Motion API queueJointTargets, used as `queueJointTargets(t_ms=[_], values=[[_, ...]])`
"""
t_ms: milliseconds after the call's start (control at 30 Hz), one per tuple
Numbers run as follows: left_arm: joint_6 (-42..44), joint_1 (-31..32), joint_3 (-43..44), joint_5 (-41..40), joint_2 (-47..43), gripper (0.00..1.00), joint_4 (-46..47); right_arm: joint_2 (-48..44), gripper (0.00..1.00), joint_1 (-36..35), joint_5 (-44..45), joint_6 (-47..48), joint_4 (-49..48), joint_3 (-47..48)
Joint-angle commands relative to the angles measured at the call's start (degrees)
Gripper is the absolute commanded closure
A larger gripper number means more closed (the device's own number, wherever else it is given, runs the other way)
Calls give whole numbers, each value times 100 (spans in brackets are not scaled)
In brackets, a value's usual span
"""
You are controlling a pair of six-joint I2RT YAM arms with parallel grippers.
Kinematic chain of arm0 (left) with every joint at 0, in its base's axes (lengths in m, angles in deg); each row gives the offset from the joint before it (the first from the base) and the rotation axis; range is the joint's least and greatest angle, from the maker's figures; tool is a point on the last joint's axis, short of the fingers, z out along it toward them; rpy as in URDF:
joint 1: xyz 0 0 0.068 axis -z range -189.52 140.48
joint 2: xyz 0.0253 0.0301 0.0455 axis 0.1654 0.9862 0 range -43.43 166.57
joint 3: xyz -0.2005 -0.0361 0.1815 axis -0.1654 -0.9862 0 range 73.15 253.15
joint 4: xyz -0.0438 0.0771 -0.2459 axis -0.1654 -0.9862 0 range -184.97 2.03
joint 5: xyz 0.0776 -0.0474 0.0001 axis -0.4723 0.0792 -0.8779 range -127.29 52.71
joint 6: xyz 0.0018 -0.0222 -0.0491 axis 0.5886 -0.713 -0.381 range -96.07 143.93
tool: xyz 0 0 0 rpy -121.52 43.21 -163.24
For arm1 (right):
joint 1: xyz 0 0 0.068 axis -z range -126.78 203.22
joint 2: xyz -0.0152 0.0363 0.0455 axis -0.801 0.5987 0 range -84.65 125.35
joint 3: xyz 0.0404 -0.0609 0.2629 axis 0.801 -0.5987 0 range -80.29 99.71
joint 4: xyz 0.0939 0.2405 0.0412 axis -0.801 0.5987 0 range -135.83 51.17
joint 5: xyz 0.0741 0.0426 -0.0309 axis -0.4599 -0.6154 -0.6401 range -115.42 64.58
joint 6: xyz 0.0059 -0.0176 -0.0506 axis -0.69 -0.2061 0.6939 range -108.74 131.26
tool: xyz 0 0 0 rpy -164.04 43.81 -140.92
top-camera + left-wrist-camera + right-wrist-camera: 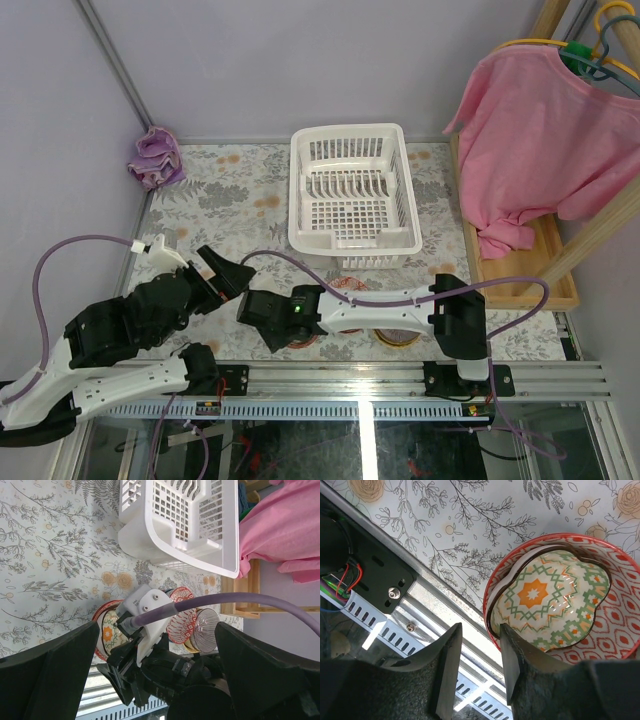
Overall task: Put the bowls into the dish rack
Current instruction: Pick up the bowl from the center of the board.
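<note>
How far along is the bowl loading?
Done: nothing. The dish rack holds no bowls.
In hand: nothing gripped. The right hand is open at the rim of the red bowl, which has a green-orange bowl nested in it. The left hand is open and empty.
Left: those two, plus the other bowls beside them.

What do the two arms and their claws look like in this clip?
The left arm and right arm have white moulded links between bulky black joints. A purple cable loops along each. A small green light glows on the right arm. The left claw and right claw each have two broad matte black fingers.
</note>
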State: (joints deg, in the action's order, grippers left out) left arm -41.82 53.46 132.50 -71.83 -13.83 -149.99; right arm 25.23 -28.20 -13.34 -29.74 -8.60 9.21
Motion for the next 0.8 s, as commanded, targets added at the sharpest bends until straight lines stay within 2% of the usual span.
queueJointTargets(t_ms=[0,600,767], values=[[-60,22,173,-298,-28,0,-74,-3,58,110,144,91,-11,258],[-103,29,185,-345,-70,0,-153,138,63,293,-164,177,-233,117],[-116,27,173,-356,-84,0,-162,176,70,293,-209,172,-255,103]])
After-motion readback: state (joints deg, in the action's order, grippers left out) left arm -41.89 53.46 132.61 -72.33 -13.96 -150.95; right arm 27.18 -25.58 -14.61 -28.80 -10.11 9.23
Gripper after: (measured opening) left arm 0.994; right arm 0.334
